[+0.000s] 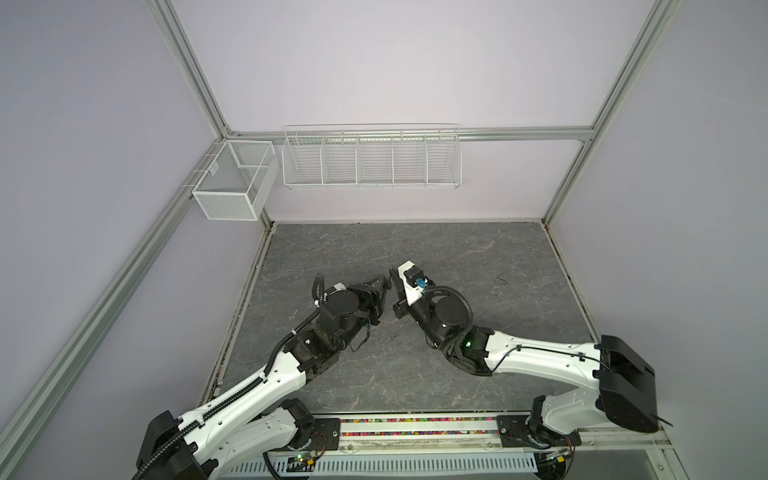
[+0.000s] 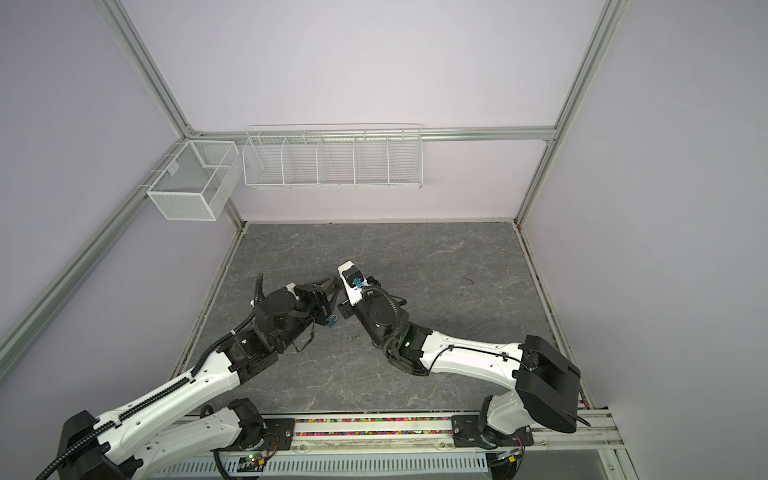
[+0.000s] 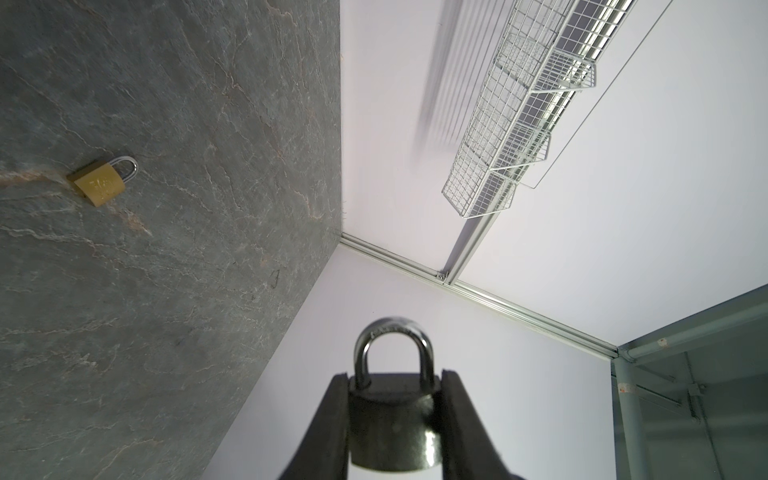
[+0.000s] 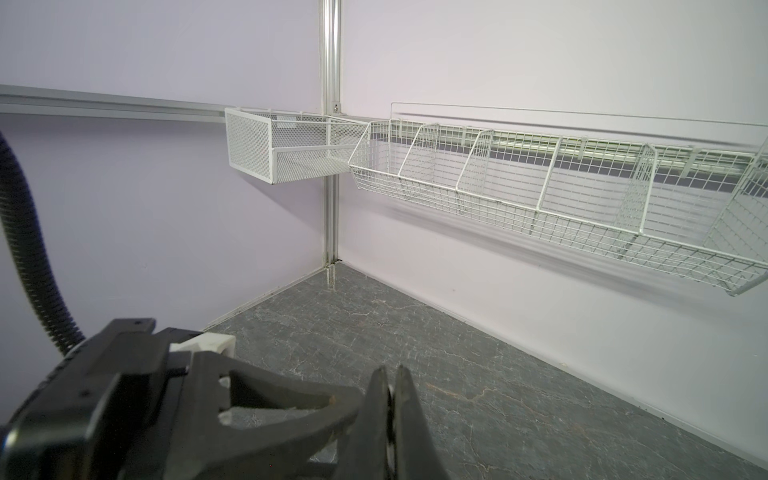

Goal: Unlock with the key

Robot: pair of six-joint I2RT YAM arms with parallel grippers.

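Two risks judged: grey padlock point(image 3: 392, 424) pinched by its sides in left end effector point(image 3: 395, 376), liable to twist; right end effector point(image 4: 391, 370) pressed together, key unseen, liable to miss.

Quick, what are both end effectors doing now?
Left end effector: closed on the grey metal padlock.
Right end effector: shut; whether it holds anything cannot be told.

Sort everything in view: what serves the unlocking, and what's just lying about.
Job: dark steel padlock, clamped in left gripper; shut right gripper, with a pale sliver between its jaws, perhaps the key.
Lying about: brass padlock on grey stone-patterned table; white wire divided basket; white mesh box.
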